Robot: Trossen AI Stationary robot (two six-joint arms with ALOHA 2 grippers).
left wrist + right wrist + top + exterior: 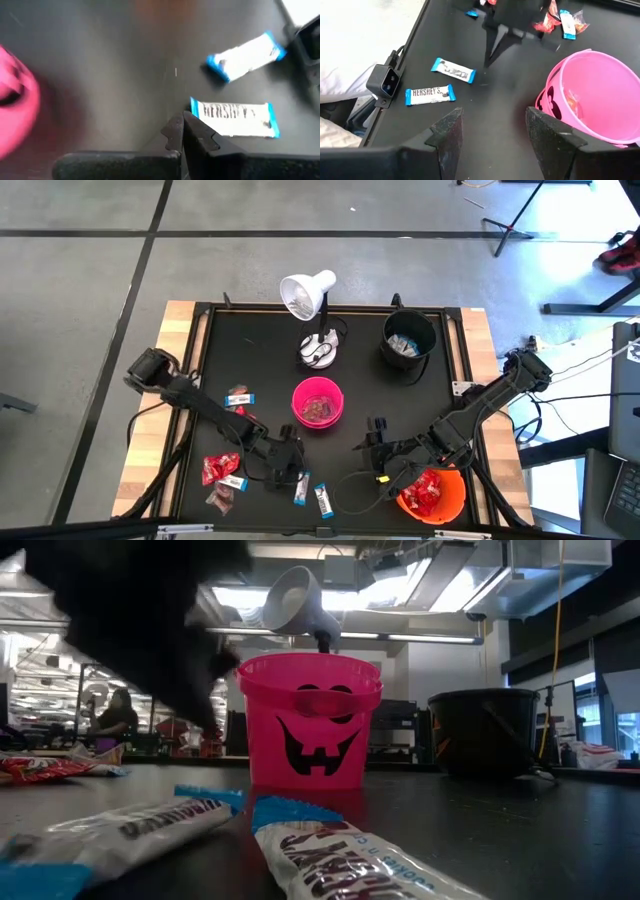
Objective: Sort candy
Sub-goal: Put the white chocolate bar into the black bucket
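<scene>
**Left gripper closing in on the white-and-blue bars**

The left gripper (285, 463) is hanging low over the front of the black table (420, 400), its fingers pressed together and holding nothing, with two white-and-blue bars (232, 117) lying flat just beside its tips. The right gripper (492, 125) is waiting near the front right, jaws spread wide and empty, next to the orange bucket (433, 495).

The candy is lying scattered: the two bars at the front edge, red packets (220, 467) and another bar at the front left, one more bar (239, 397) farther back. Some is already sitting in the pink bucket (318, 402), the orange one and the black bucket (409, 340).

The risk, as I judge it, is that a flat, slick wrapper slides on the smooth surface rather than lifting, or that both bars (they are lying close together) get nudged toward the front edge, where a small camera (385, 84) is mounted.

A white desk lamp (310, 300) is standing behind the pink bucket. Beyond the table, a person (115, 720) is sitting in a lit workshop.
</scene>
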